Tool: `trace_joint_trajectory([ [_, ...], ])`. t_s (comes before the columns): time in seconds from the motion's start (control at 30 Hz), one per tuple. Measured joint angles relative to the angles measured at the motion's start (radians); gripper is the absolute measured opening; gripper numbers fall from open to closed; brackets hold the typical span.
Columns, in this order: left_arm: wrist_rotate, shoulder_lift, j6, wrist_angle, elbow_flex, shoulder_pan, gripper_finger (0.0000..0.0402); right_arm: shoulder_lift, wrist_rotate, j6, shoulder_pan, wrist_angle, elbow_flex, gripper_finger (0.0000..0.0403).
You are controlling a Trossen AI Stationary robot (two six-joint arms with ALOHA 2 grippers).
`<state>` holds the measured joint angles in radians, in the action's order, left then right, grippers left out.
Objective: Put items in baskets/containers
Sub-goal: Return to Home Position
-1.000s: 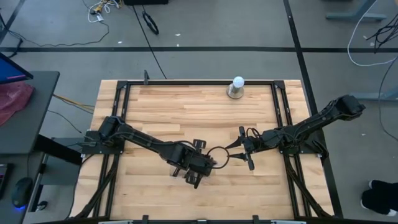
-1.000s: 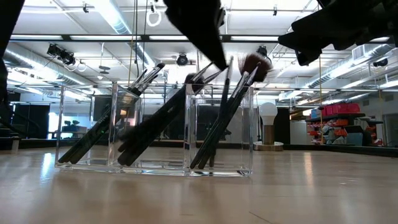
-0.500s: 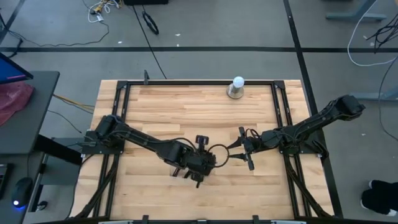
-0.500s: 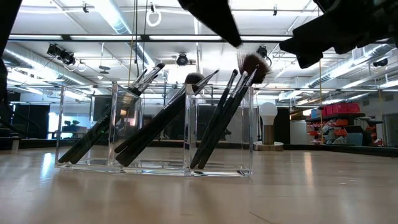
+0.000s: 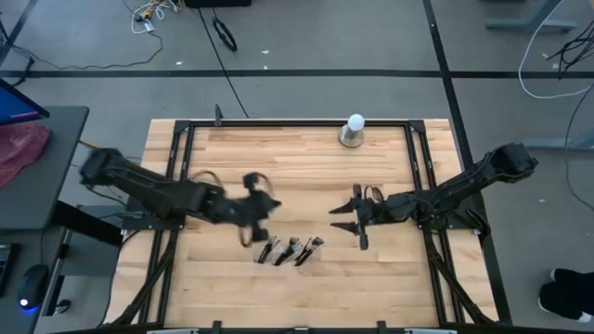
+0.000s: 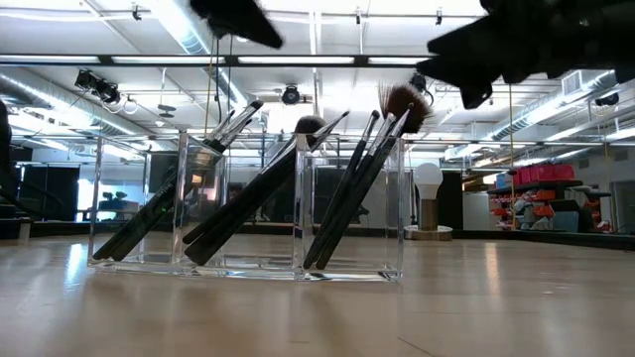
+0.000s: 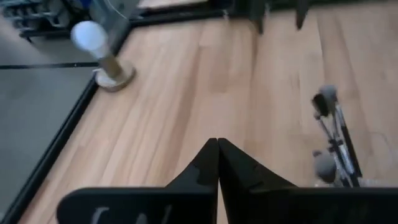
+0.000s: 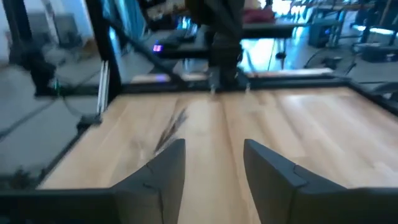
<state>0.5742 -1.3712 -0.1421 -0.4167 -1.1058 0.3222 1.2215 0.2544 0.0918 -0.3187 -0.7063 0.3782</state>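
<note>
Several slim dark makeup brushes (image 6: 347,198) lean tuft-up in a clear three-compartment container (image 6: 393,258), handle ends on its floor, shafts against its rims. From above the brushes (image 5: 288,250) show near the table's near middle. My left gripper (image 5: 251,211) is shut and empty, up and to the left of the container; its wrist view shows the fingers closed (image 7: 217,158) and the brushes (image 7: 329,137) off to one side. My right gripper (image 5: 345,221) hovers open to the right of the container, empty (image 8: 214,158).
A white ball-shaped object on a grey base (image 5: 353,130) stands near the far edge. A black frame (image 5: 181,176) runs along the table's sides. Bare wood lies between the container and the far edge.
My left gripper has risen from just above the container and swung away toward the table's left and far side. My right gripper has shifted slightly toward the left. The brushes stay leaning in the container.
</note>
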Motion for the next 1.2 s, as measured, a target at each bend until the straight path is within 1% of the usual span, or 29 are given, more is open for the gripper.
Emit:
trace_joint_trajectory([
  [0.07, 0.000, 0.114, -0.025, 0.071, 0.120, -0.010, 0.0011, -0.043, -0.001, 0.010, 0.016, 0.008, 0.000, 0.0158],
  [0.13, 0.001, 0.208, -0.032, 0.158, 0.221, -0.019, 0.0013, -0.118, -0.008, 0.006, 0.032, 0.071, 0.000, 0.0142],
  [0.2, 0.003, 0.295, -0.030, 0.198, 0.310, -0.019, 0.0014, -0.214, -0.028, 0.005, 0.055, 0.180, 0.001, 0.0120],
  [0.3, 0.002, 0.396, -0.030, 0.278, 0.405, -0.018, 0.0015, -0.374, -0.083, 0.006, 0.097, 0.332, 0.002, 0.0081],
  [0.37, 0.002, 0.437, -0.030, 0.309, 0.449, -0.018, 0.0015, -0.483, -0.116, 0.006, 0.121, 0.450, 0.000, 0.0055],
  [0.5, 0.013, 0.484, -0.029, 0.340, 0.504, -0.018, 0.0015, -0.647, -0.137, 0.006, 0.155, 0.596, 0.001, 0.0010],
  [0.57, 0.028, 0.497, -0.029, 0.337, 0.527, -0.021, 0.0016, -0.707, -0.139, 0.000, 0.164, 0.652, 0.001, 0.0005],
  [0.63, 0.030, 0.497, -0.029, 0.353, 0.537, -0.032, 0.0016, -0.768, -0.140, -0.002, 0.174, 0.724, 0.001, 0.0011],
  [0.73, 0.016, 0.505, -0.030, 0.356, 0.554, -0.063, 0.0015, -0.829, -0.144, -0.002, 0.181, 0.719, -0.011, 0.0016],
  [0.8, 0.009, 0.508, -0.024, 0.372, 0.570, -0.090, 0.0012, -0.858, -0.161, -0.013, 0.181, 0.675, -0.047, 0.0014],
  [0.93, -0.002, 0.510, -0.019, 0.434, 0.610, -0.141, 0.0007, -0.912, -0.162, -0.021, 0.181, 0.585, -0.141, 0.0004],
  [1.2, -0.127, 0.510, -0.007, 0.564, 0.698, -0.222, 0.0011, -1.009, -0.160, -0.011, 0.231, 0.486, -0.267, 0.0007],
])
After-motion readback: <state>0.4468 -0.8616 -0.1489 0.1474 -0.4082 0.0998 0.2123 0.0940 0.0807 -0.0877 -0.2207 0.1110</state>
